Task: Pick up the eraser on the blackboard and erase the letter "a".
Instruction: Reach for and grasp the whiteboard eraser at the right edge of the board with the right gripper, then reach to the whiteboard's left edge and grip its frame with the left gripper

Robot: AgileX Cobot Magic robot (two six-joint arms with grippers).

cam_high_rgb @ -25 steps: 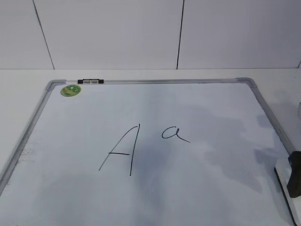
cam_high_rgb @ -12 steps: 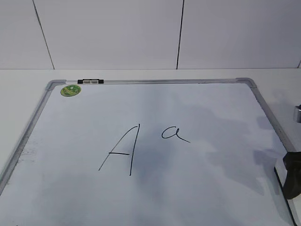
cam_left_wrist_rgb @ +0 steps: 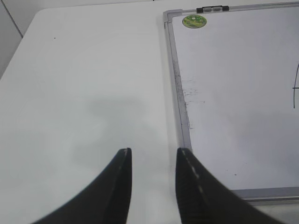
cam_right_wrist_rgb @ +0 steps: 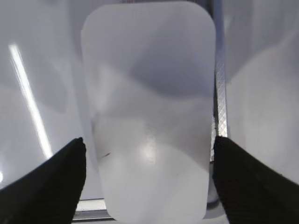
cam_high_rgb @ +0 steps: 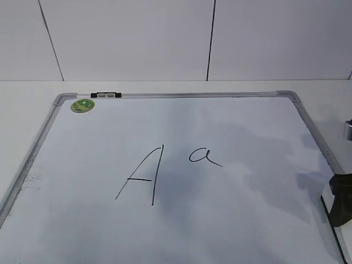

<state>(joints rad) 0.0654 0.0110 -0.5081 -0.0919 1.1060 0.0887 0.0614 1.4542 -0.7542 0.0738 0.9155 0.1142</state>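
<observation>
**A:** Where's the eraser [cam_right_wrist_rgb: 148, 112]?

**B:** At the board's [cam_high_rgb: 181, 231] right edge, near the lower corner. From the right wrist it lies flat, white top up, its right side along the frame. In the exterior view only a sliver shows there, behind the dark right gripper [cam_high_rgb: 342, 201].

**A:** Is that gripper on it?

**B:** Its fingers [cam_right_wrist_rgb: 53, 186] are spread wide, one on each side of the eraser, each just clear of an edge. Nothing is clamped.

**A:** And the "a" [cam_high_rgb: 204, 157]?

**B:** Intact, near the board's middle, just right of the big "A" [cam_high_rgb: 143, 176] and well left of the eraser.

**A:** The left gripper [cam_left_wrist_rgb: 153, 154]?

**B:** Off the board's left side, over the table [cam_left_wrist_rgb: 84, 84], fingers apart with nothing between them; the right one sits close to the frame.

**A:** Anything else on the board?

**B:** A green sticker [cam_high_rgb: 82, 105] in the far left corner, and a black-and-silver clip [cam_high_rgb: 106, 95] on the frame beside it.
</observation>
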